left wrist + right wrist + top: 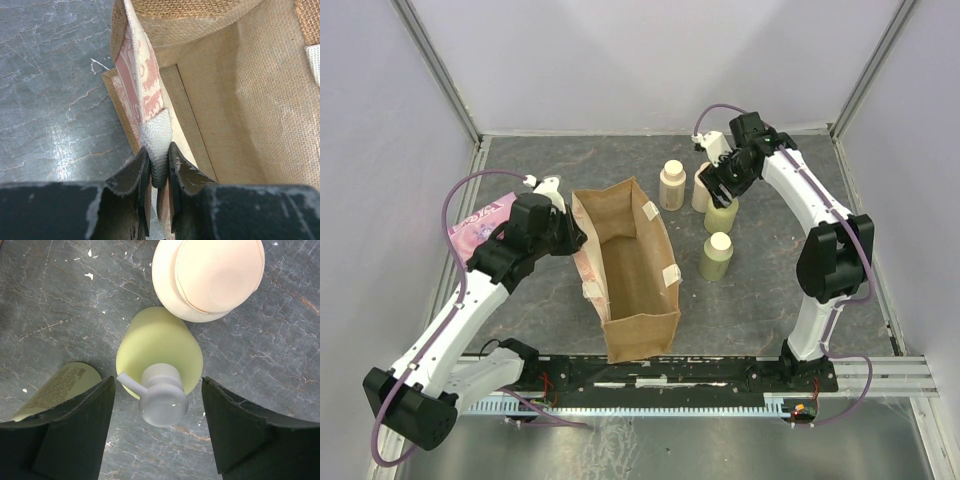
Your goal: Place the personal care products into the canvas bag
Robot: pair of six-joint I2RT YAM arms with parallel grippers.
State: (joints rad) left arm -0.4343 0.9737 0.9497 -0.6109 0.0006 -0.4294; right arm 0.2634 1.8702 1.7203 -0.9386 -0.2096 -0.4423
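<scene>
- Left wrist view: your left pincer was clamped shut on the white patch at the rim of the canvas bag, one finger pressed to each face of the fabric.
- Just beyond that grip, the pinkish-white print ran along the outside of the same wall. The bag's open inside lay to the right.
- In the top external view, that pincer sat at the bag's left long side. The bag stood upright on the table, between your two arms, with its mouth open.
- The pink packet lay by the table's left edge, partly under the left arm.
- In the right wrist view, your right pincer was spread wide, a finger on each side of the upright pump bottle. Bare table showed between the bottle and the right finger. I could not tell whether the nozzle touched the left finger.
- Just past the pump bottle stood a wide-capped bottle, and a labelled yellow-green bottle was half hidden behind the left finger.
- From above, the right pincer hung over the pump bottle, to the right of the bag.
- A cream-beige bottle stood nearest the bag and a capped yellow-green bottle stood nearest the arm bases. Both were on the table, outside the bag.
</scene>
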